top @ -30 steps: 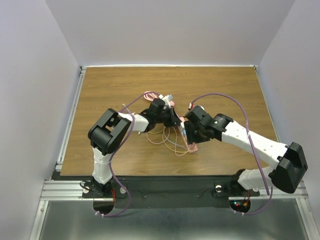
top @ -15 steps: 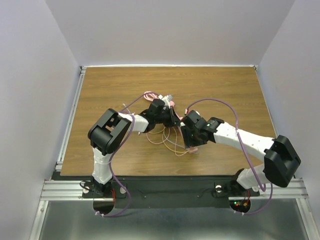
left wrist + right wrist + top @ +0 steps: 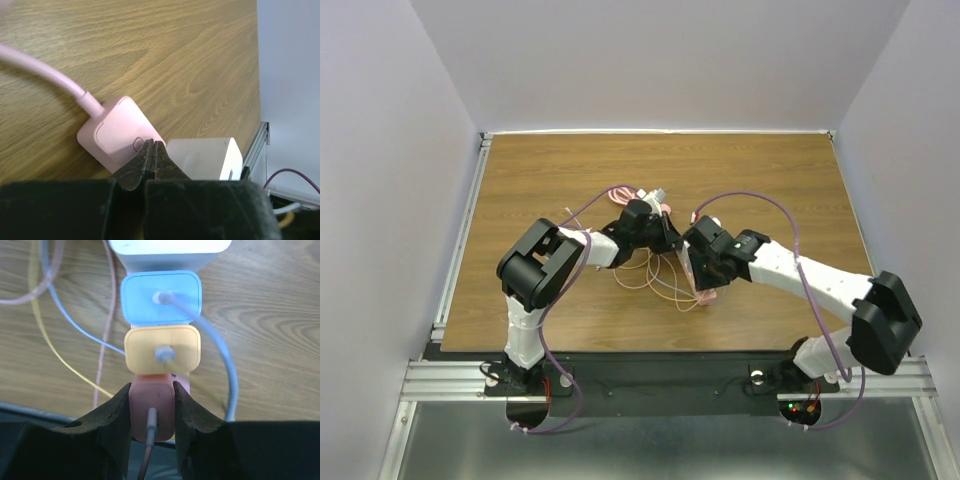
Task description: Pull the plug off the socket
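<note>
Evidently nothing is out yet: the right gripper (image 3: 151,391) pinches the coral plug (image 3: 152,402), apparently seated in the pink power strip (image 3: 112,132). The left gripper (image 3: 152,150), fingers closed together, pins the strip's end.

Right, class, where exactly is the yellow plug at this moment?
In the right wrist view the yellow plug sits mid-frame, directly between the blue plug above and the reddish plug below, which the right gripper clasps.

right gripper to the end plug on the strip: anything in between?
Nothing visible. The right gripper has its fingers against both sides of the orange plug. The yellow plug sits just past it, not between. Only the orange plug's own cord runs back between the fingers.
</note>
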`<control>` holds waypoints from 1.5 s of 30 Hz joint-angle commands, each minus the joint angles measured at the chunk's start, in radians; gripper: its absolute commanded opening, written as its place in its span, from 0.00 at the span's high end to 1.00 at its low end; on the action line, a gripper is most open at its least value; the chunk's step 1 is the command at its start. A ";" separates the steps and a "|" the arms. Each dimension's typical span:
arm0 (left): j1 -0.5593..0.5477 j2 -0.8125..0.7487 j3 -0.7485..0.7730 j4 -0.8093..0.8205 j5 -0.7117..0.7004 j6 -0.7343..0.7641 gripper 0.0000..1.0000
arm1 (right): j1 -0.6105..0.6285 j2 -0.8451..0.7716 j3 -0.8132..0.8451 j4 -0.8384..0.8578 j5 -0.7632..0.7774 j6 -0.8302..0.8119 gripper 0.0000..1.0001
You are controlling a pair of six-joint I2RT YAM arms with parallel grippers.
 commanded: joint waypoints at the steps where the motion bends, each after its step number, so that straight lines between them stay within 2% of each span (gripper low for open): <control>1: -0.043 0.058 -0.061 -0.175 -0.021 0.040 1.00 | 0.008 -0.162 0.155 -0.025 0.072 0.037 1.00; 4: -0.046 0.072 -0.061 -0.177 -0.024 0.046 1.00 | 0.006 -0.182 0.170 -0.042 0.084 0.033 1.00; 11: -0.046 0.060 -0.061 -0.185 -0.036 0.063 1.00 | 0.006 -0.128 0.039 0.000 0.040 0.066 0.99; 18: -0.037 -0.062 -0.051 -0.211 -0.053 0.067 1.00 | 0.008 -0.170 -0.109 0.078 -0.005 0.098 1.00; 23: -0.016 -0.164 0.018 -0.267 -0.068 0.066 1.00 | 0.008 -0.138 -0.208 0.173 0.015 0.098 1.00; 29: 0.000 -0.299 0.097 -0.310 -0.069 0.044 1.00 | 0.008 -0.052 -0.176 0.274 0.061 0.109 1.00; 34: -0.011 -0.349 0.059 -0.243 0.032 -0.018 1.00 | 0.008 -0.009 -0.132 0.300 0.064 0.091 0.99; 45: -0.077 -0.273 0.028 -0.215 0.054 -0.049 1.00 | 0.008 -0.079 -0.170 0.314 0.020 0.095 1.00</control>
